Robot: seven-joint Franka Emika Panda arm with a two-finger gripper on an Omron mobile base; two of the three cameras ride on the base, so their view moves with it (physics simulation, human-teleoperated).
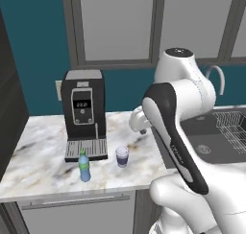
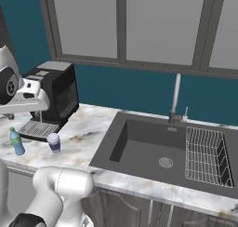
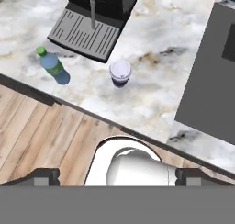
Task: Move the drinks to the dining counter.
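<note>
Gripper (image 3: 117, 176) was wide open, holding nothing, hovering above the marble surface (image 3: 156, 81). Blue-green bottle (image 3: 53, 66) stood at 9 o'clock of the lidded cup (image 3: 120, 73), both just in front of the coffee machine (image 1: 84, 114)

The table (image 1: 48, 156) has a polished white-and-tan marble top. The bottle (image 1: 84, 166) looks like clear blue-green plastic with a green cap. The cup (image 1: 122, 157) has a white lid and matt purple wall. The coffee machine (image 1: 84, 111) is matt black with a ribbed metal tray. The sink (image 2: 153, 151) is matt dark grey; its rack (image 2: 207, 156) is thin wire. The floor (image 3: 41, 136) is wood plank.
</note>
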